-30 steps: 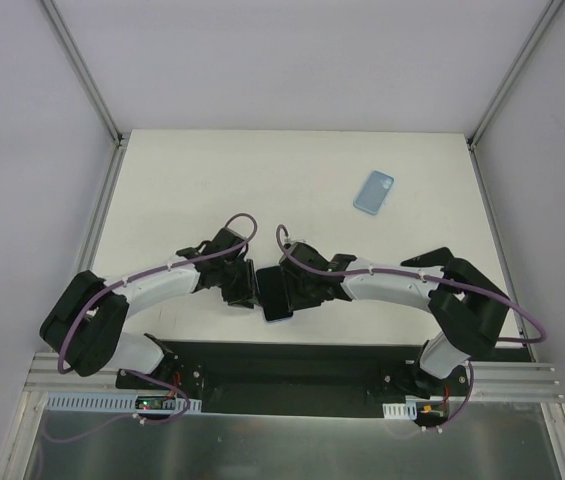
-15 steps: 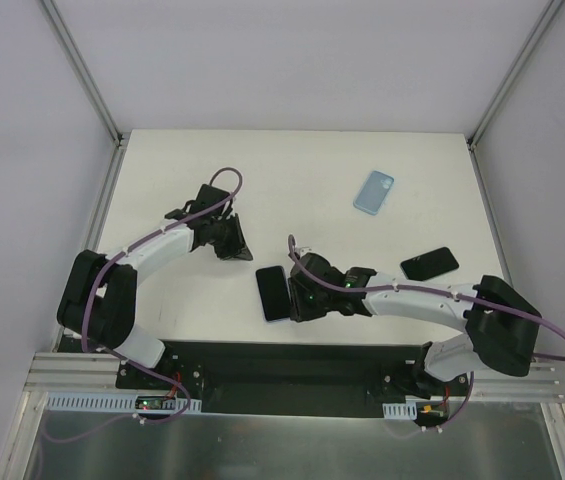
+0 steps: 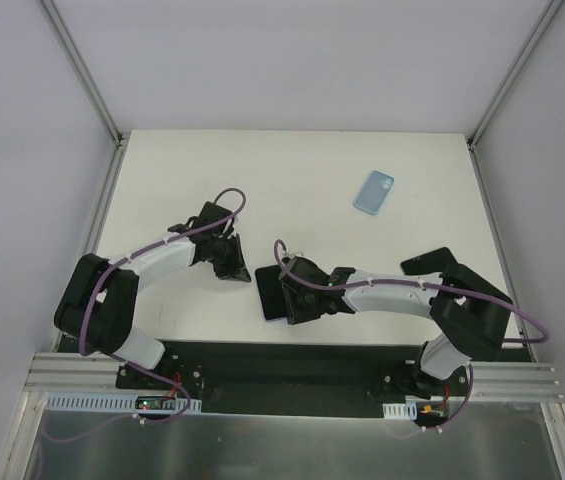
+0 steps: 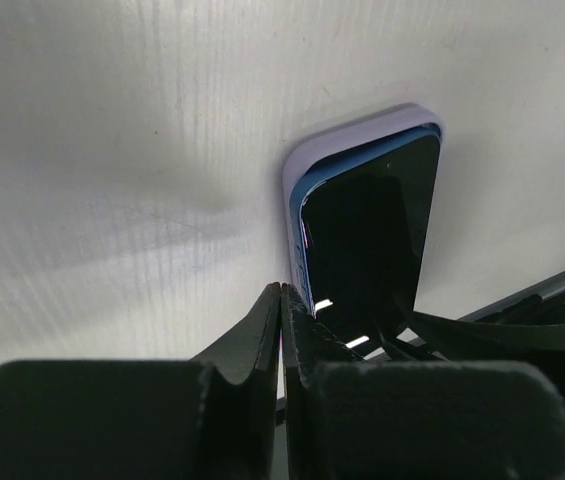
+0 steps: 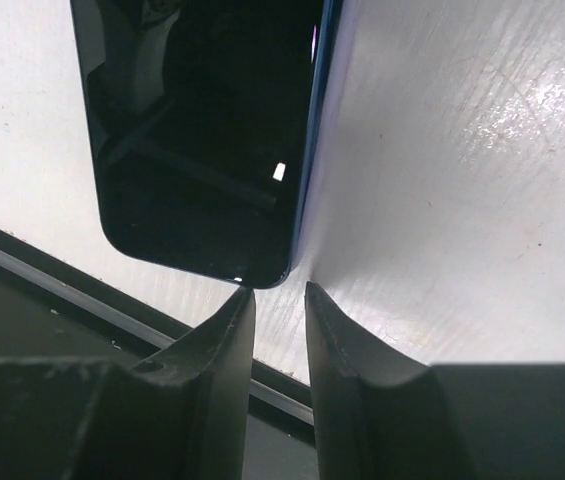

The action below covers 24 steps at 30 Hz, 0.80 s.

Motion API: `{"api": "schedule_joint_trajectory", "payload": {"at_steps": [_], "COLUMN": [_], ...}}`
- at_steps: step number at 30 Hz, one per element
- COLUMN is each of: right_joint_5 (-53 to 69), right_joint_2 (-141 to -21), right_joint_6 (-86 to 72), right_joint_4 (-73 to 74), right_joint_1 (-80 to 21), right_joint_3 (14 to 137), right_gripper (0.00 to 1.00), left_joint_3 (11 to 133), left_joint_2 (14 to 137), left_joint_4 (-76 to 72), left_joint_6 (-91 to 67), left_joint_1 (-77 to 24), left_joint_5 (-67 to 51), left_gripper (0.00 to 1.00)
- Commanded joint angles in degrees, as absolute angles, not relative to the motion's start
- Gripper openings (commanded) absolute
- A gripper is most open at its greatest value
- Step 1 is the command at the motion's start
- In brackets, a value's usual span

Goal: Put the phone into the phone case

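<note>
The phone (image 3: 268,291) lies screen up near the table's front edge, between my two grippers. In the left wrist view it (image 4: 367,230) shows black glass, a blue side edge and a pale lavender rim beyond that. My left gripper (image 3: 236,268) is shut and empty, its tip (image 4: 282,287) at the phone's far left corner. My right gripper (image 3: 292,301) is almost shut with a narrow empty gap, and its tips (image 5: 274,288) sit at the corner of the phone (image 5: 192,130). The light blue phone case (image 3: 373,192) lies apart at the back right.
A second black slab (image 3: 424,262) lies at the right, partly under my right arm. A black rail (image 5: 22,270) runs along the table's front edge just below the phone. White walls stand round the table.
A second ago both grippers were pressed against the phone. The left gripper swung away to the back left and has come back near the phone. The phone has shifted slightly left.
</note>
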State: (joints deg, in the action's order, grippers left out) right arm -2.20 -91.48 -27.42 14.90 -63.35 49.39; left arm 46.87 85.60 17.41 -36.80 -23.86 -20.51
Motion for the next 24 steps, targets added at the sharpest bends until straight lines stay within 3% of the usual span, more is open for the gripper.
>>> {"api": "schedule_joint_trajectory", "payload": {"at_steps": [1,11,24], "right_joint_5": [-5.01,-7.21,-0.54], "right_joint_2": [-87.11,-80.77,-94.38], "right_joint_6": [-28.57,-24.7,-20.13], "right_joint_4": [15.73,19.78,9.93], "right_joint_1": [-62.84,-57.84,-47.65], "right_joint_3": [50.8,52.47,53.35], "right_gripper": [0.3,0.33,0.29], "left_joint_3": [45.62,48.77,51.86], "left_joint_2": [84.37,90.08,93.16], "left_joint_4": [15.74,14.24,13.18], "left_joint_6": [-37.0,-36.65,-36.39], "left_joint_1": [-25.75,-26.54,-29.09], "left_joint_5": [-21.62,-20.74,-18.81], "left_gripper": [0.0,0.0,0.0]}}
